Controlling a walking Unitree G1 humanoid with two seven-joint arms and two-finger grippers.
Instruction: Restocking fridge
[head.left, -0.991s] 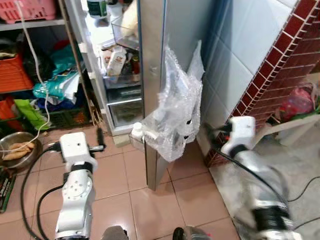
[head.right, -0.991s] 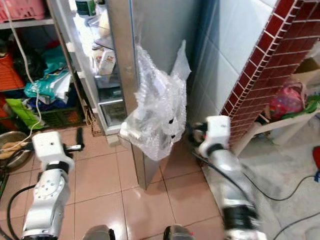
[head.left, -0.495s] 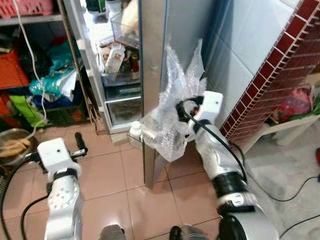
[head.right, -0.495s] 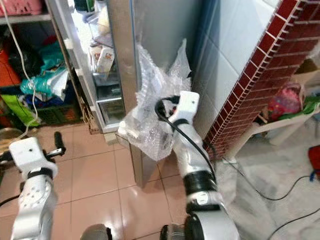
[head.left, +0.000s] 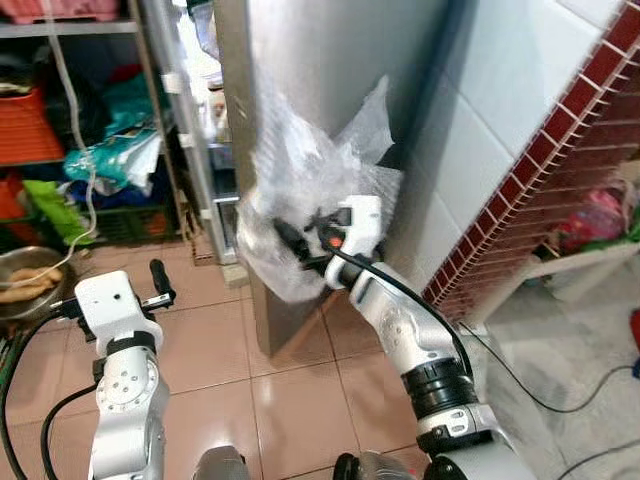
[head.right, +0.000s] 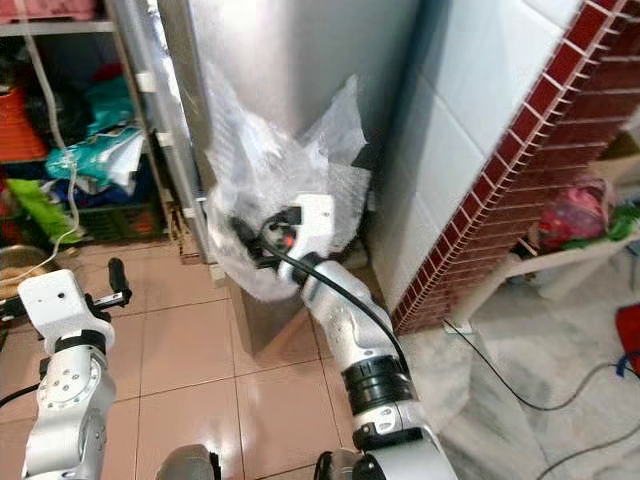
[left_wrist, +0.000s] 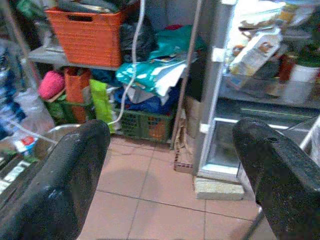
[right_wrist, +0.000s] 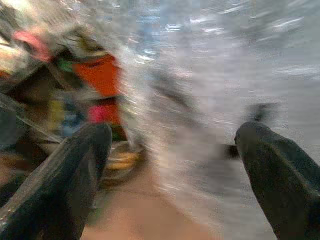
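Your right claw (head.left: 290, 240) is reaching into the clear plastic bag (head.left: 300, 190) hanging on the fridge door (head.left: 310, 90); its 2 fingers are standing apart, gripping nothing. Your left claw (head.left: 157, 280) is hovering low over the tiled floor (head.left: 220, 360), fingers spread, facing the fridge's open shelves (left_wrist: 270, 75).

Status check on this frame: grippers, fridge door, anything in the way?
Right gripper open, against the bubble wrap on the fridge door. Left gripper open, idle over the floor. Bubble wrap covers the door edge; door ajar.
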